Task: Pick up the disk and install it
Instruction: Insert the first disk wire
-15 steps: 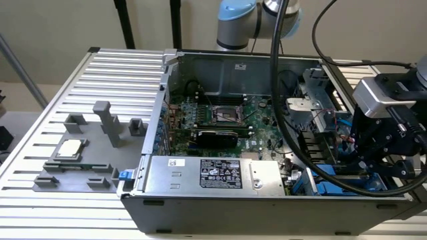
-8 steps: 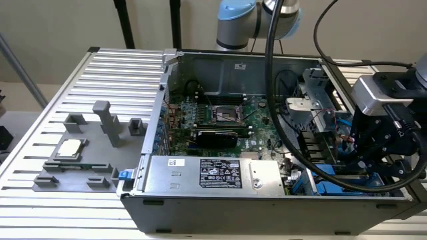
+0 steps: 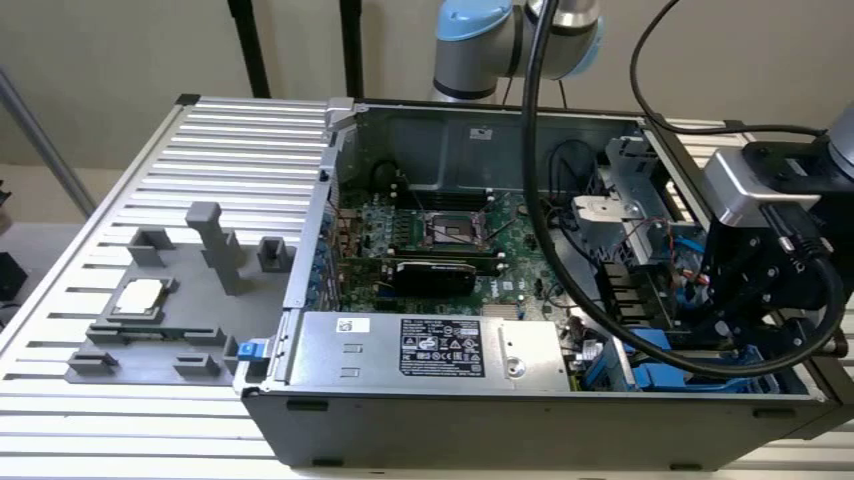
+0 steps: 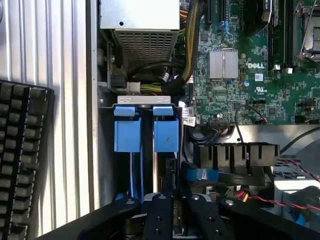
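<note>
Black tool point(image 4: 175, 212), fingers narrowly parted, poised over the blue-railed disk point(image 4: 166, 135) standing edge-up in the drive bay of the open Dell computer case point(image 3: 454, 420) on the slatted desk point(image 3: 200, 150); risk of jamming against neighbouring carrier point(image 4: 127, 135) if misaligned.

The computer case point(image 3: 534, 420) is dark matt metal, and its power supply box point(image 3: 414, 350) is brushed silver metal with a glossy black label. The motherboard point(image 4: 250, 75) is green circuit board carrying a ribbed bare-metal heatsink point(image 4: 223, 64). The drive carriers point(image 4: 146, 135) are smooth blue plastic. The gripper point(image 4: 175, 217) is matt black. The table point(image 3: 200, 140) is ribbed pale aluminium, holding grey matt plastic fixtures point(image 3: 214, 250).
</note>
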Motion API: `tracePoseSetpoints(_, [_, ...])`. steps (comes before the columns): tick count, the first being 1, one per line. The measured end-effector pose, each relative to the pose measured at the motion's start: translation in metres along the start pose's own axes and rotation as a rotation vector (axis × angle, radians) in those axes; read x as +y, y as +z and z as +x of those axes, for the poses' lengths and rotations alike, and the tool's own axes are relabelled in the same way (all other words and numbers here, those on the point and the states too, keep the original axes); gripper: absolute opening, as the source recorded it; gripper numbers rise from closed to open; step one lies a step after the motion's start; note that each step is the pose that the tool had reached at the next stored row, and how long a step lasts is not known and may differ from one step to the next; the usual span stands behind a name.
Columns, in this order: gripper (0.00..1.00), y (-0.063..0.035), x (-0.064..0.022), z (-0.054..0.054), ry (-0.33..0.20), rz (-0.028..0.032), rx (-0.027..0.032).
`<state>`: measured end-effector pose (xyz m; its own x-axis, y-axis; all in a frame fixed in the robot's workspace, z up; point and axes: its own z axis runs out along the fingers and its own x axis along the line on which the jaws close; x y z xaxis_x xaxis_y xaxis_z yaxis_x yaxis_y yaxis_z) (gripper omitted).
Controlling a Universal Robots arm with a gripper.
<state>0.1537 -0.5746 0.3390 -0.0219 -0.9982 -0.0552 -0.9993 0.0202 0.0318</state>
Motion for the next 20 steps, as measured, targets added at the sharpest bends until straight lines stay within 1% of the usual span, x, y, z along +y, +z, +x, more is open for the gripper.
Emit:
tracePoseSetpoints(11, [0.00,0.0020,0.0008,-0.0021,0.013,0.0014,0.0105])
tracePoseSetpoints(17, [0.00,0.0031,0.0008,-0.0025,0.014,0.0015,0.0134])
tracePoseSetpoints(20, [0.00,0.0040,0.0001,-0.0025,0.014,0.0014,0.0133])
